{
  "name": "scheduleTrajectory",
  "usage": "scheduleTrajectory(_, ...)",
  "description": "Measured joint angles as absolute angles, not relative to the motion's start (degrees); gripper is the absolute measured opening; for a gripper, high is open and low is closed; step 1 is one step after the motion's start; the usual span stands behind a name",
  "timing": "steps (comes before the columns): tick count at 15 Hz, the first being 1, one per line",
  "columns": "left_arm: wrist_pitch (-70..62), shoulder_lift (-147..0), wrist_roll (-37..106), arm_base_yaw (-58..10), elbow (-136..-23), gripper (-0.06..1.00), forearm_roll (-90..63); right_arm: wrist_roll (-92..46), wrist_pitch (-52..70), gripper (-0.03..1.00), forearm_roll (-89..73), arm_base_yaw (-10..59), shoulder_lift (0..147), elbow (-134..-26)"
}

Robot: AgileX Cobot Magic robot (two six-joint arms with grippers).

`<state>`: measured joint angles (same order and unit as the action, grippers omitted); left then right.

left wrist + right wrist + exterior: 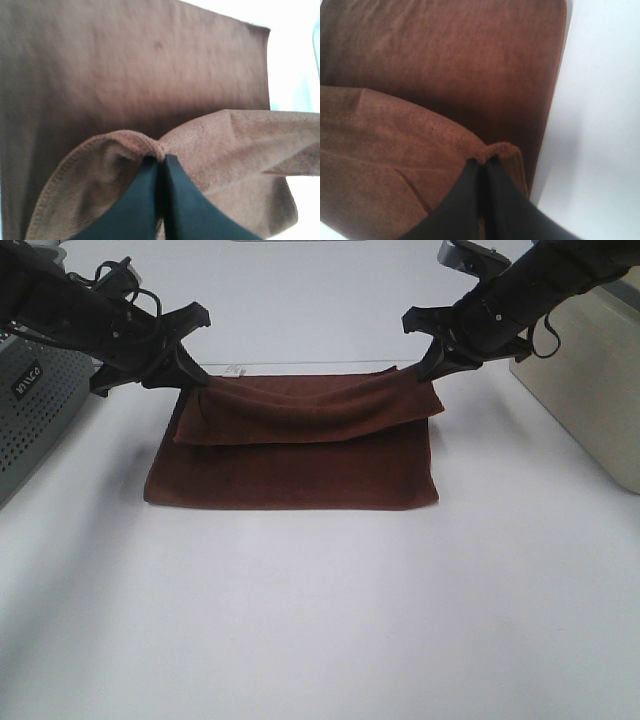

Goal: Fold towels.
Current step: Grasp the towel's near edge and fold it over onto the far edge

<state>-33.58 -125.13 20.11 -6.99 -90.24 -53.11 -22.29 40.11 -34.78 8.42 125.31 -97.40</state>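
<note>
The maroon towel [300,465] lies on the white table [320,620], its far edge lifted and hanging over the flat lower layer. My left gripper [190,378] is shut on the towel's far left corner. My right gripper [428,368] is shut on the far right corner. In the left wrist view the black fingers [150,200] pinch a hemmed fold of the towel [125,75]. In the right wrist view the fingers [475,200] pinch the corner of the towel [460,65] the same way. A small white tag [236,369] shows on the table behind the towel.
A grey perforated box [35,410] stands at the left edge. A beige box [590,380] stands at the right edge. The white table extends broadly in front of the towel.
</note>
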Motion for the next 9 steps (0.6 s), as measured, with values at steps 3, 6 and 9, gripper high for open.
scheduleTrajectory(3, -32.9, -131.5, 19.9, -5.7, -99.3, 0.01, -53.1, -21.9, 40.5, 0.0, -33.1, 8.4, 133.6, -111.4)
scheduleTrajectory(6, -29.5, -138.2, 19.9, -5.8, -109.3, 0.01, -53.1, -20.2, 40.5, 0.0, -30.6, 8.4, 141.3, -123.2)
scheduleTrajectory(9, -25.6, -144.3, 19.9, -5.8, -116.8, 0.01, -53.1, -19.0, 38.0, 0.0, -29.2, 8.4, 147.6, -129.9)
